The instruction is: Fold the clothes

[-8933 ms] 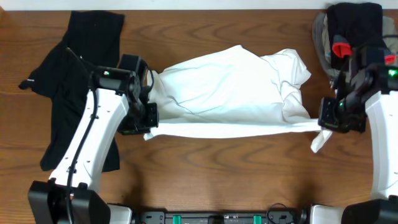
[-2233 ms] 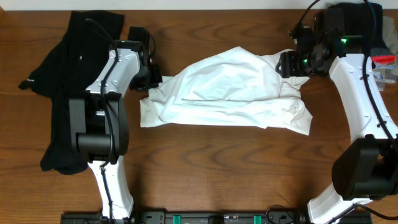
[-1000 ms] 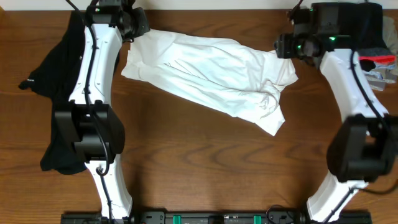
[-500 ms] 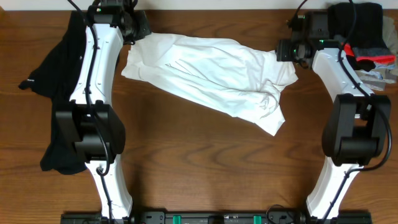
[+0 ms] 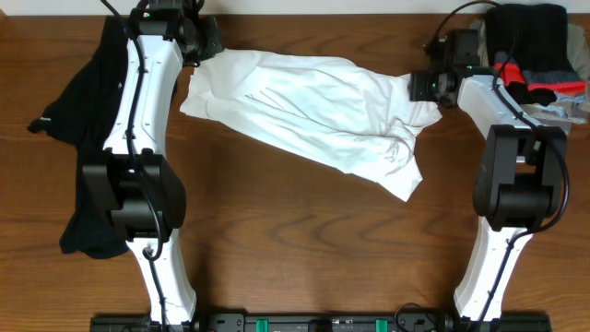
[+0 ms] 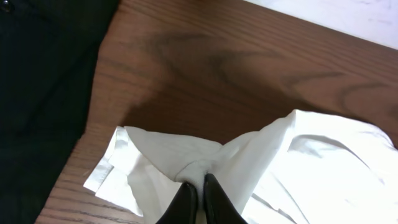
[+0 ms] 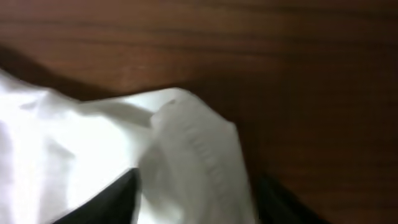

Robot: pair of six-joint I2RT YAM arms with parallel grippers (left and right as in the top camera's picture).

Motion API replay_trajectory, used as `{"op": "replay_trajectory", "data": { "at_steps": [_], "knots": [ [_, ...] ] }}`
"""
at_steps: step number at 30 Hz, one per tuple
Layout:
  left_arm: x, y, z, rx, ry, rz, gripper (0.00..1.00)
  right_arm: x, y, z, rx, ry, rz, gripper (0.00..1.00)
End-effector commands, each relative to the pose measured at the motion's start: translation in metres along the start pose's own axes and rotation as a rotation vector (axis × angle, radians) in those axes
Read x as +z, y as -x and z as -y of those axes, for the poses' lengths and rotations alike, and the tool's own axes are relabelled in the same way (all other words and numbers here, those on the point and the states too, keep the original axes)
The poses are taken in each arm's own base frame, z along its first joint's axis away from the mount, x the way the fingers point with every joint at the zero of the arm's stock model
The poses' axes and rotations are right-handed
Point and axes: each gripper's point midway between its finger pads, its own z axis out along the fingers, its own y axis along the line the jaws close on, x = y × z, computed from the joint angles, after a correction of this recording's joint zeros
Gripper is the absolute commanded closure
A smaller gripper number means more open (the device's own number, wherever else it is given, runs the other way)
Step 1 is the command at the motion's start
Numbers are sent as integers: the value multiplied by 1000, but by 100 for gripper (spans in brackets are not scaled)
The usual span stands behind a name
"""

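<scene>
Presently: left pincer (image 6: 198, 188) clamped on a corner of the white T-shirt (image 5: 313, 106); right pincer (image 7: 198, 186) apart, straddling its opposite edge. Nearby, black garment (image 5: 92, 111) on table (image 5: 277, 249).

Wrinkly matt cloth T-shirt (image 5: 313, 109), smooth wooden table (image 5: 277, 242)

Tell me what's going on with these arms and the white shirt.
Two robot arms are working on a white T-shirt lying crumpled across the wooden table. The left gripper is pinched shut on its far left corner. The right gripper straddles the opposite end, jaws apart. A black garment lies at the left.
</scene>
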Motion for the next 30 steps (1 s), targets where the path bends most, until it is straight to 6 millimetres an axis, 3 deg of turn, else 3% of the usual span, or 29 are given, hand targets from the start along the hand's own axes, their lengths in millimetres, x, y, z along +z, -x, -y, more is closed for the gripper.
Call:
{"op": "replay_trajectory", "data": {
  "at_steps": [1,3,6,10,13,18,23,27,30],
  "knots": [
    [-2,1,-1,8,5,3,94,11,-2,19,43,-24,-3,65],
    [-2,0,-2,8,6,0,94,14,-4,24,62,-28,-4,82],
    [-2,0,-2,17,7,0,94,12,-1,30,81,-33,6,96],
    [-6,7,-4,47,6,23,94,-4,17,39,98,-39,33,99],
    [-24,22,-13,30,8,67,94,-36,46,43,103,-40,69,99],
    [-87,54,-33,-11,13,189,94,-115,98,35,75,-18,136,99],
    [-154,64,-40,-8,13,292,94,-195,124,24,37,-24,184,99],
    [-203,56,-35,25,7,342,94,-238,118,18,38,-25,169,99],
    [-222,38,-34,32,13,312,94,-249,96,14,51,-15,87,99]
  ]
}}
